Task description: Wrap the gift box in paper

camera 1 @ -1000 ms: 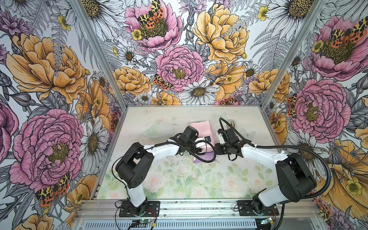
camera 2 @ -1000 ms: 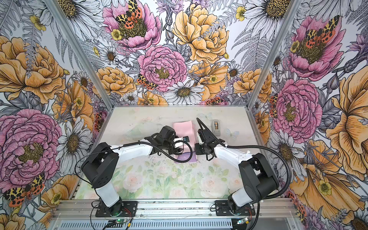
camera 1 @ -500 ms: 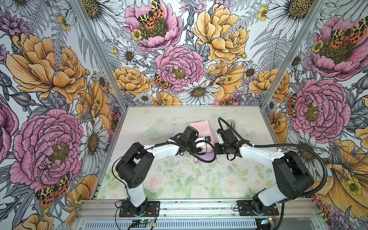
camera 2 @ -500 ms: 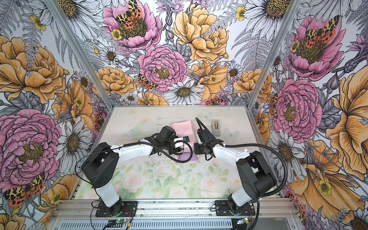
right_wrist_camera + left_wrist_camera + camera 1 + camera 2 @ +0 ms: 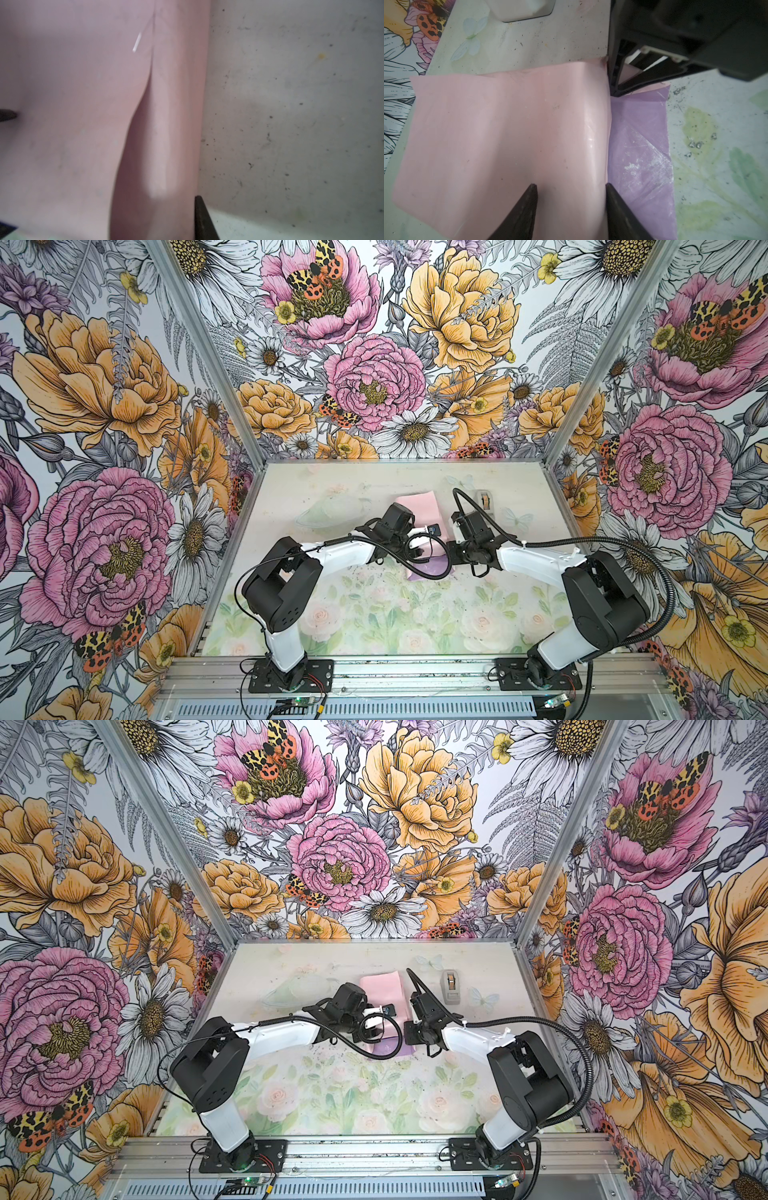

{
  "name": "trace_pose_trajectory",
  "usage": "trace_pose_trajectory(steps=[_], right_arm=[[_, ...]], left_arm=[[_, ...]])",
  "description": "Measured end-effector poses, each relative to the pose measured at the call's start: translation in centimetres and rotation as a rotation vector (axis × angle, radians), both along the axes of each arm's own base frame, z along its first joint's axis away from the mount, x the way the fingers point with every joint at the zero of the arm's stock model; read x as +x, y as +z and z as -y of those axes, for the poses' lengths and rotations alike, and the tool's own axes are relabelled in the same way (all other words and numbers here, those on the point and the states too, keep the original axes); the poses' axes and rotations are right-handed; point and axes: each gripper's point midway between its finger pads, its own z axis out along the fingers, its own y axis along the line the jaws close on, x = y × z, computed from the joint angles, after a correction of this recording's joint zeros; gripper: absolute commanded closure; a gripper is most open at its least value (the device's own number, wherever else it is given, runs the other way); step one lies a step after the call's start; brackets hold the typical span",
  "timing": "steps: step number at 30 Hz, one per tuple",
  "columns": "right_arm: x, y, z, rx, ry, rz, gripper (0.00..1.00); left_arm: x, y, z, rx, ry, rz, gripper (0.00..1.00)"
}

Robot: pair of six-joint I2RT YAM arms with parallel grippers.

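The paper lies mid-table, pale pink face up, with a lilac flap folded over at its near end. The gift box is hidden under it; a dark navy sliver at the frame's edge may be its corner. My left gripper stands open, its tips hovering over the pink face beside the fold. My right gripper is at the paper's right edge, shut on a raised pink flap. One of its fingers shows; the flap hides the other.
A grey tape dispenser stands on the table just behind the right gripper. The left arm's black cable loops over the lilac flap. Floral walls close the table at the back and both sides.
The right gripper has shifted slightly left onto the paper's edge and its jaws have narrowed on the flap. The left gripper has stayed where it was.
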Motion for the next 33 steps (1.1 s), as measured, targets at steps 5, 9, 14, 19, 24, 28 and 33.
trace_pose_trajectory(steps=[5,9,14,19,24,28,33], right_arm=[[-1.2,-1.1,0.7,-0.011,-0.016,-0.03,0.7],[-1.2,-1.2,0.6,0.0,-0.027,-0.031,0.87],[-0.9,-1.0,0.5,0.012,-0.04,-0.024,0.91],[-1.3,-1.2,0.7,0.015,-0.048,-0.031,0.7],[-1.9,-1.6,0.8,0.024,-0.059,-0.046,0.97],[-2.2,-1.2,0.9,0.044,-0.072,-0.043,0.76],[-2.4,2.2,0.8,0.118,-0.075,0.016,0.54]], left_arm=[[0.0,0.0,0.0,0.0,0.0,0.0,0.49],[0.0,0.0,0.0,0.0,0.0,0.0,0.49],[0.0,0.0,0.0,-0.001,0.0,0.0,0.49],[0.0,0.0,0.0,0.0,0.0,0.0,0.5],[0.0,0.0,0.0,-0.001,0.0,0.0,0.5],[0.0,0.0,0.0,-0.001,0.0,-0.001,0.5],[0.0,0.1,0.1,-0.002,-0.001,-0.001,0.5]])
